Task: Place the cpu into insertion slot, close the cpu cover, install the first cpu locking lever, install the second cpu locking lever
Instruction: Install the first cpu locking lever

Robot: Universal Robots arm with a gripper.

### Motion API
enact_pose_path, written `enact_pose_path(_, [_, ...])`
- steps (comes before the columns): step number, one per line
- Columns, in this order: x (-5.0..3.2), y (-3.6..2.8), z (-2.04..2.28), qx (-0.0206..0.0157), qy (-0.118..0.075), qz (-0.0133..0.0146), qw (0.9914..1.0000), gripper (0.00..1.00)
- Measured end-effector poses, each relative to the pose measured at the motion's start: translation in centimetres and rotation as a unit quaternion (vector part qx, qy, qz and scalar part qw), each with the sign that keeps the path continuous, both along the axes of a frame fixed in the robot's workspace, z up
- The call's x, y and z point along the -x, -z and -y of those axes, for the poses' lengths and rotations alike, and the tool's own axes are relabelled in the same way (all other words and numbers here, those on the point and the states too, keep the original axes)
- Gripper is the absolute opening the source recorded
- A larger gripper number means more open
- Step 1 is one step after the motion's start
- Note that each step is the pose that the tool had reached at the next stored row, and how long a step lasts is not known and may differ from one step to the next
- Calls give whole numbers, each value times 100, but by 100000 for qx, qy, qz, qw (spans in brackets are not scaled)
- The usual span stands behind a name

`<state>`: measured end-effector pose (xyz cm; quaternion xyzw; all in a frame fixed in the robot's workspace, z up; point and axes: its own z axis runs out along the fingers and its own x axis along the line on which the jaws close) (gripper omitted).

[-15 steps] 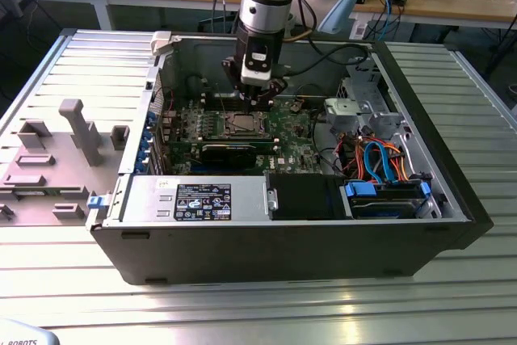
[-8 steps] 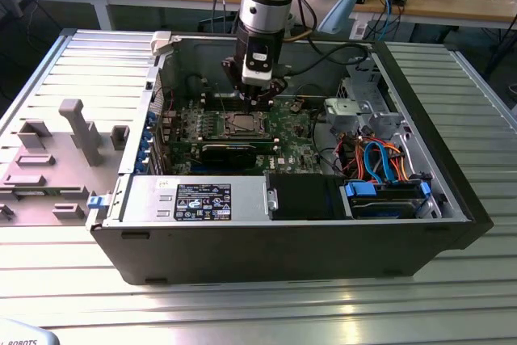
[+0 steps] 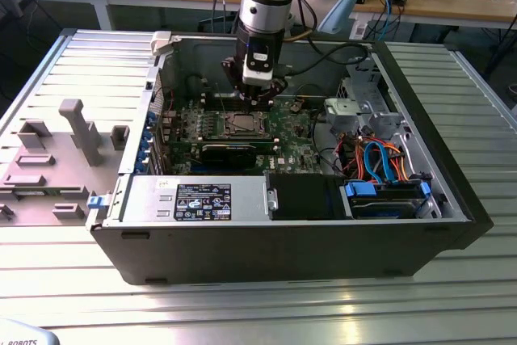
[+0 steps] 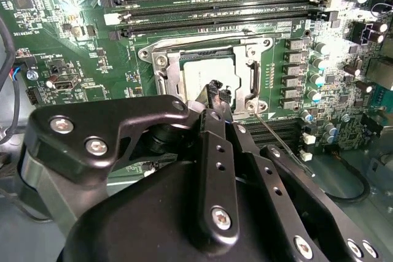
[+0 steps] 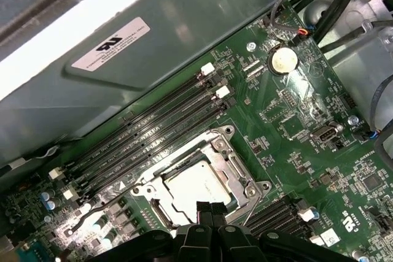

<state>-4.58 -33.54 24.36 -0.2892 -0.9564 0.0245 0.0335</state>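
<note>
Fingers seemingly together and empty, the gripper (image 4: 216, 95) hangs by the cpu cover (image 4: 174, 75) (down over the cpu (image 4: 206, 73)); the wiry locking lever (image 4: 279, 141) looks springy, best taken near its tip.

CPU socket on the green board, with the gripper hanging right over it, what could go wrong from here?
1. The black gripper is at the edge of the silvery-grey square cpu and the silver metal cpu cover framing it. A sideways slip might scratch or shift them.
2. A thin wire lever juts out beside the cover, close to the gripper, which could snag or bend it.
</note>
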Motion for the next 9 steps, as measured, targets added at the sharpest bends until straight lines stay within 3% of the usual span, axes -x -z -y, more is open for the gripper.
enact_pose_path(9, [0, 0, 0, 0, -668, -1, 99998, 11])
